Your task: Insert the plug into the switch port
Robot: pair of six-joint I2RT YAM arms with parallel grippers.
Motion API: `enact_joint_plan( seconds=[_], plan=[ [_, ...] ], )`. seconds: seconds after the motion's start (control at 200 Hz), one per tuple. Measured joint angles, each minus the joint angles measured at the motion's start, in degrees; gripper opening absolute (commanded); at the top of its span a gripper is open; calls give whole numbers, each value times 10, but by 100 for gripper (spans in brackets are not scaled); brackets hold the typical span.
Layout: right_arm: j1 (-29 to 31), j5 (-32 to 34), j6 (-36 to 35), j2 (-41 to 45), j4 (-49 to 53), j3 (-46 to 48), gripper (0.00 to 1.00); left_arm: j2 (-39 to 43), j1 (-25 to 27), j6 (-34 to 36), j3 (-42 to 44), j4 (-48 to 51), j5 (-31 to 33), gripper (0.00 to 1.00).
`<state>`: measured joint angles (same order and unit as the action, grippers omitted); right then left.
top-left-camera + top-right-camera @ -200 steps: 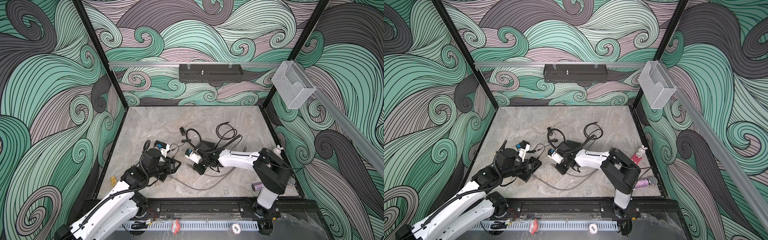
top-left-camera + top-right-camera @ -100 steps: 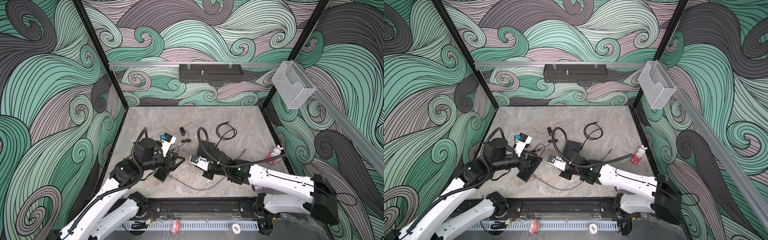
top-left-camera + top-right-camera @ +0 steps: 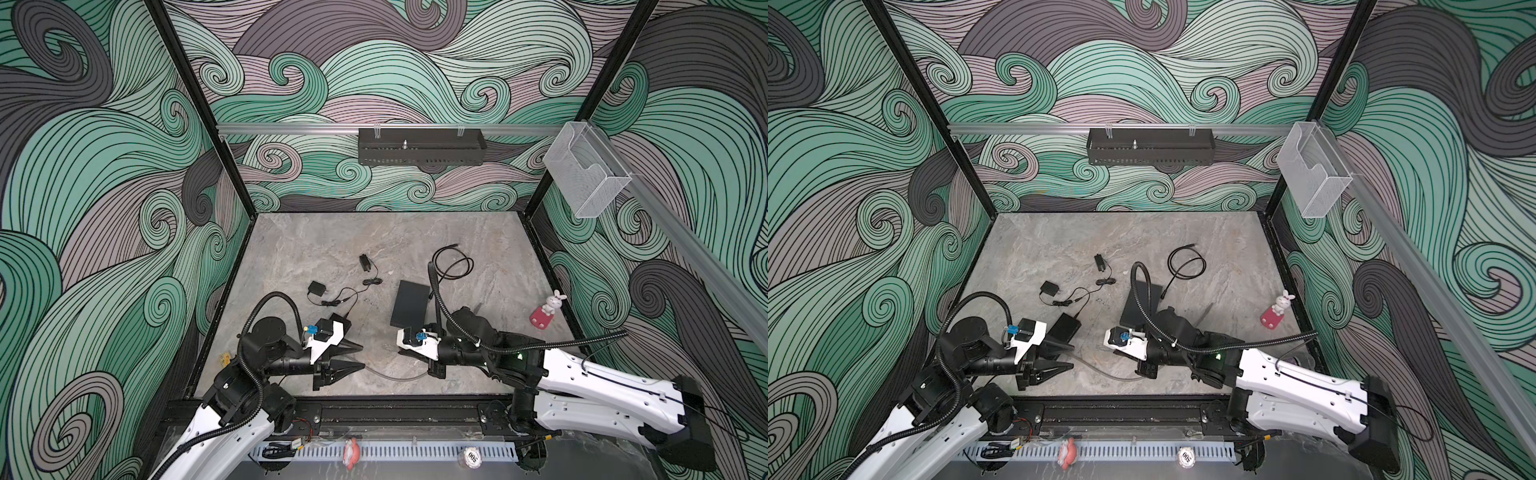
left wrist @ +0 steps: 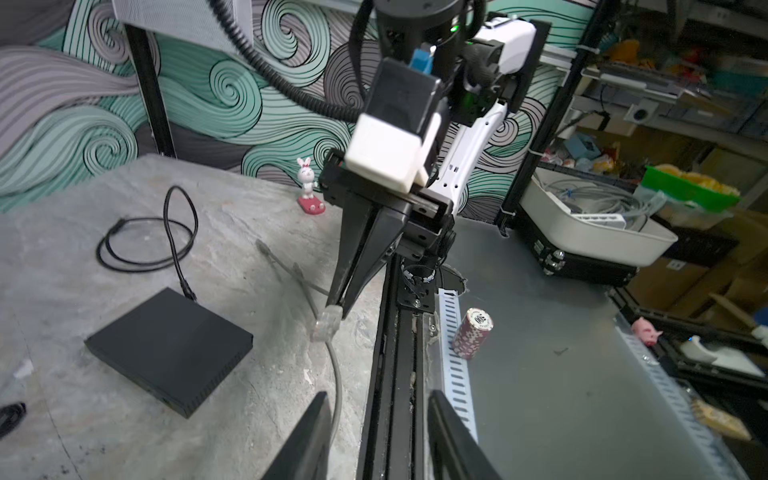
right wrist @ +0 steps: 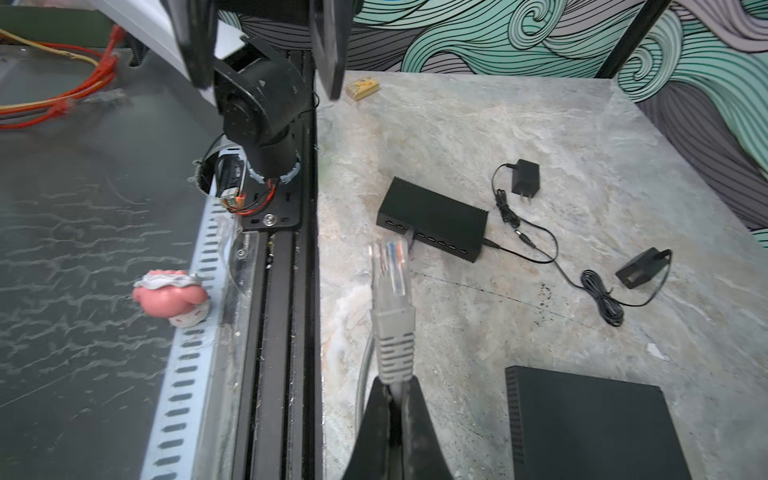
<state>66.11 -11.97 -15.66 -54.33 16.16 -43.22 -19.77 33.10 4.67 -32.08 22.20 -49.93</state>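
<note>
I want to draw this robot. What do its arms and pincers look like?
Both the left arm and right arm have white shells and black joints, each with a ribbed black hose looping over it. The left pincer and right pincer have two pointed black fingers, under a white block with a blue bit.

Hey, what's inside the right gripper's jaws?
A clear-tipped, grey-booted network plug, pinched at its boot's rear by the right gripper. The tip sticks out free; whatever lies deeper between the jaws is covered.
</note>
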Motion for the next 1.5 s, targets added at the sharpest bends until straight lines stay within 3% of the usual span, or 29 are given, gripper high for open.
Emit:
enact_joint_plan(
  seconds=[0.275,0.58,0.831,0.981,1.156,1.326,1.501],
  plan=[
    [23,-14,22,-6,5,0,0,-33,4,62,0,-16,-3,36],
    [30,9,27,-11,3,0,0,-98,18,68,0,-30,2,36],
    [35,35,33,-21,-13,0,0,-132,38,46,-2,-45,33,58],
    [41,44,33,-24,-22,-1,0,-145,42,38,-7,-43,58,59],
    [45,55,37,-34,-31,-11,0,-150,43,37,-8,-43,67,52],
    [47,68,37,-50,-35,-25,0,-153,43,37,-8,-40,71,34],
    [47,71,38,-58,-38,-29,0,-153,46,38,-8,-38,71,25]
  ],
)
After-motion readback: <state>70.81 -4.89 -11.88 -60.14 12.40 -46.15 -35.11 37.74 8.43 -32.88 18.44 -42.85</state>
